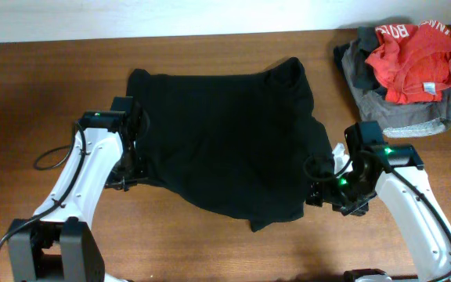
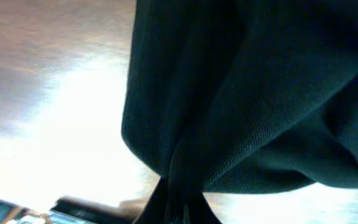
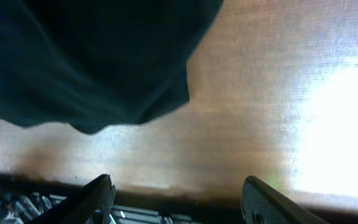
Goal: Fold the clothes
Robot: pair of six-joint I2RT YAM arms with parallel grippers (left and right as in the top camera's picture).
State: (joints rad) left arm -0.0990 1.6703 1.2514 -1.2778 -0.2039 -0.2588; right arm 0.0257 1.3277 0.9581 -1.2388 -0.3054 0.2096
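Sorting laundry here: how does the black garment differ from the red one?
The black garment is spread out centrally; the red garment lies crumpled on a grey garment at the far right. The black one is far larger. It looks plain; the red one bears white lettering. Both are cloth.

Even light on the wooden table [image 1: 45,94] overhead, shadows soft; wrist views blow out into white glare (the left worst), with the black garment [image 2: 260,93] blurred close up.
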